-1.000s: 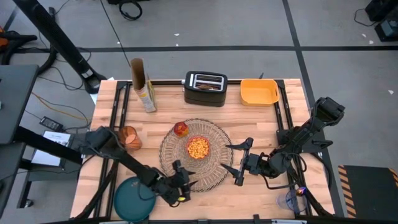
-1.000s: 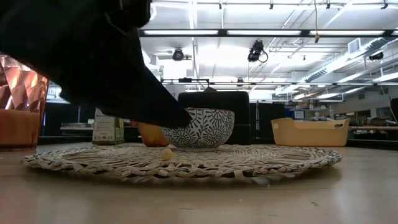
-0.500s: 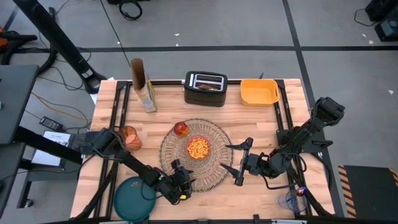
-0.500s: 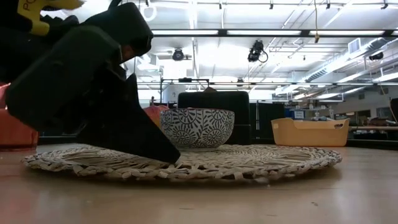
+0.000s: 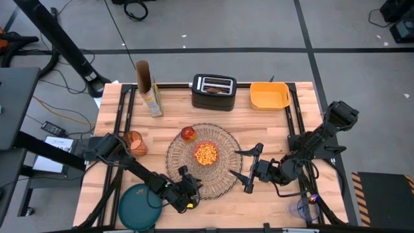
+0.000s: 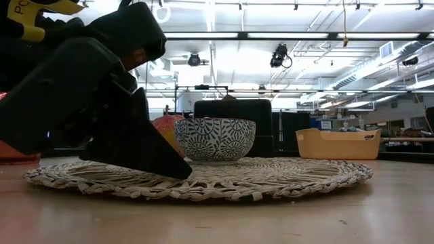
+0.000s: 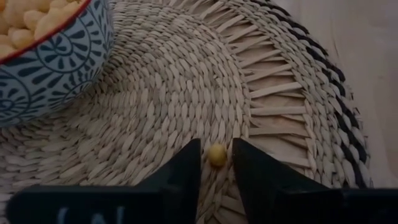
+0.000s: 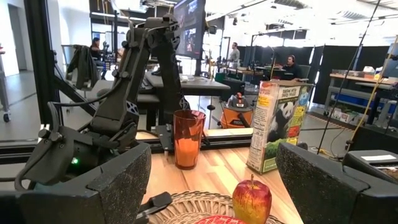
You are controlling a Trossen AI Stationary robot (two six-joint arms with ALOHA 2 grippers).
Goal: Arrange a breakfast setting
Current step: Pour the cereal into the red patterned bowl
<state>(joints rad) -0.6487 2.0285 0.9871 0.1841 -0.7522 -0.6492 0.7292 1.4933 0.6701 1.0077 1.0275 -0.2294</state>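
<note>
Over on the left the dark teal plate is sitting at the bench's near edge with the orange cup further back, and the left hand is hovering low over the woven placemat's front rim, fingers narrowly apart around a loose yellow cereal piece without clearly pinching it. Mid-mat, the bowl of cereal is sitting beside the apple. The cereal box is showing a panda but no readable writing, and the right hand is waiting wide open by the mat's right edge.

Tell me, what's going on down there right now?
Left gripper down on the placemat, jaws either side of a stray cereal piece. Right gripper waiting, open. Nothing in the way.
</note>
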